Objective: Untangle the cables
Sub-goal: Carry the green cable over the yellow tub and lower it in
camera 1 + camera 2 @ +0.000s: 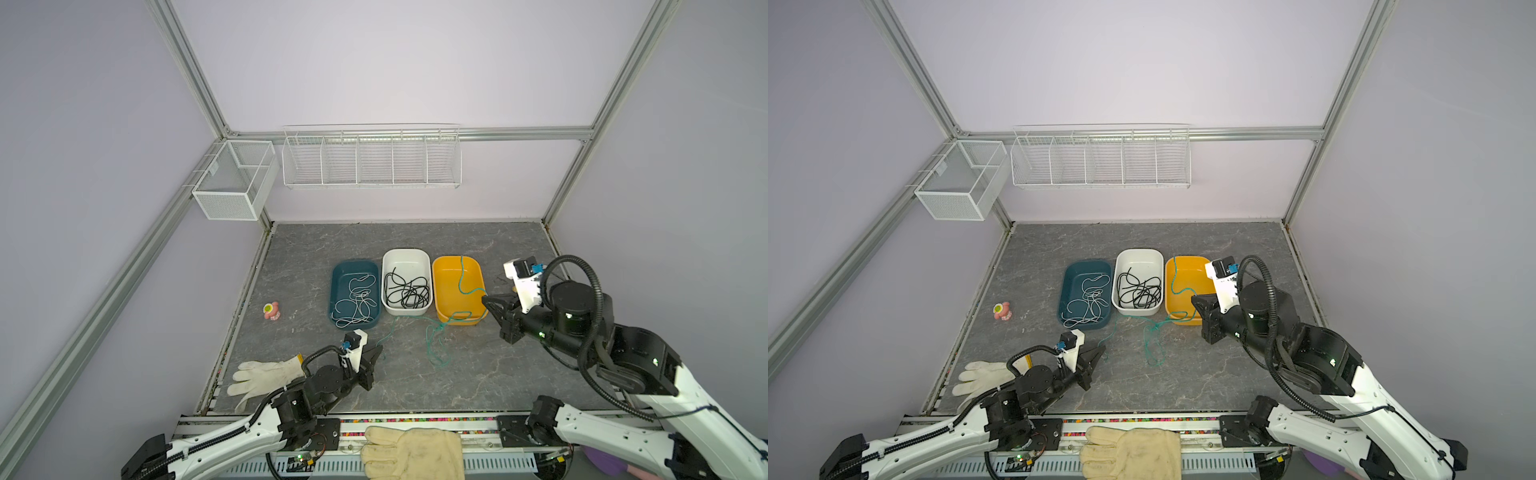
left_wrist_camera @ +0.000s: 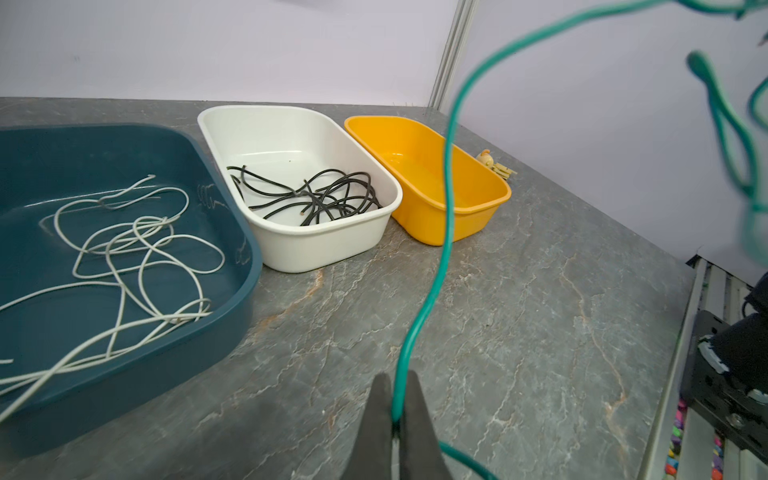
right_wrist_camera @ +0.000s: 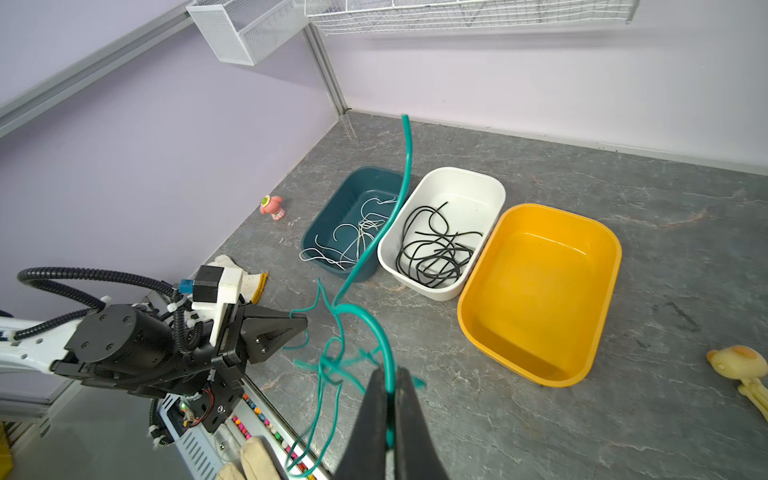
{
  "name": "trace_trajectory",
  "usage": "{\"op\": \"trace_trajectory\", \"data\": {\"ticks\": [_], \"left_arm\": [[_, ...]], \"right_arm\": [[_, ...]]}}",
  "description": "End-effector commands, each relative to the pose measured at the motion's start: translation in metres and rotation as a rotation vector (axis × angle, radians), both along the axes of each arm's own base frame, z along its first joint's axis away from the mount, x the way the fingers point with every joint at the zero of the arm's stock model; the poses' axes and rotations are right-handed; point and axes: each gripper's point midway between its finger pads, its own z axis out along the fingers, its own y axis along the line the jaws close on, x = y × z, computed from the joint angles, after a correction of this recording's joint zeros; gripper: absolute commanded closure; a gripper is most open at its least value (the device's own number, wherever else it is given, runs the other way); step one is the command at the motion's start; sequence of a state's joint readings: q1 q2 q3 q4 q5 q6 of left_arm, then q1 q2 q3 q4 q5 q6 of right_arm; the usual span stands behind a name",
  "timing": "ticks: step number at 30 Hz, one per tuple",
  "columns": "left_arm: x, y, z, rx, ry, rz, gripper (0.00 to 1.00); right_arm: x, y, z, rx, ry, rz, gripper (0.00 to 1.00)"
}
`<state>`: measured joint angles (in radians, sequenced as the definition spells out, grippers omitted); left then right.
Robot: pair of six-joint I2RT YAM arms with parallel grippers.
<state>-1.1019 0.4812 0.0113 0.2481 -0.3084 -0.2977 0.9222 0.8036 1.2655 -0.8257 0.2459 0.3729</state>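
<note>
Because you hold left end effector (image 2: 397,380) and right end effector (image 3: 390,376) clenched on the teal cable (image 2: 446,187), its knot (image 1: 435,331), at 6 o'clock of the yellow tub (image 1: 446,303), should loosen.

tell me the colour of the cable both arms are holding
Teal green. The cable shows best in the left wrist view.

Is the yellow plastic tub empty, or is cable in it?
Empty: the yellow plastic tub shows a bare floor in the right wrist view.
</note>
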Motion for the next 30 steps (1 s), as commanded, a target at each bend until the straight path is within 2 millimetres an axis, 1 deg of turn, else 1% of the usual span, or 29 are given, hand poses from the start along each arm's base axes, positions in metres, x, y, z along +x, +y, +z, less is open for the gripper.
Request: {"op": "trace_trajectory", "data": {"ticks": [1, 5, 10, 17, 19, 22, 25, 30], "left_arm": [[0.006, 0.012, -0.021, 0.043, 0.036, 0.073, 1.0], [0.011, 0.015, -0.026, 0.079, 0.042, 0.108, 1.0], [0.023, 0.023, -0.033, 0.149, 0.059, 0.199, 1.0], [0.034, 0.031, -0.036, 0.204, 0.059, 0.294, 1.0], [0.034, 0.03, -0.036, 0.206, 0.055, 0.282, 1.0], [0.032, 0.028, -0.035, 0.208, 0.054, 0.264, 1.0], [0.029, 0.025, -0.026, 0.181, 0.038, 0.233, 1.0], [0.026, 0.025, -0.021, 0.159, 0.027, 0.215, 1.0]], "right_arm": [[-0.003, -0.019, 0.012, 0.0, -0.043, -0.042, 0.93], [-0.006, -0.025, 0.009, -0.022, -0.031, -0.047, 0.93], [-0.01, -0.043, 0.011, -0.043, -0.035, -0.09, 0.93], [-0.019, -0.06, -0.001, -0.092, 0.003, -0.11, 0.93], [-0.023, -0.057, -0.004, -0.078, 0.014, -0.087, 0.93], [-0.024, -0.053, -0.009, -0.075, 0.024, -0.07, 0.93], [-0.02, -0.048, -0.014, -0.088, 0.031, -0.067, 0.93], [-0.012, -0.035, -0.024, -0.105, 0.051, -0.061, 0.94]]}}
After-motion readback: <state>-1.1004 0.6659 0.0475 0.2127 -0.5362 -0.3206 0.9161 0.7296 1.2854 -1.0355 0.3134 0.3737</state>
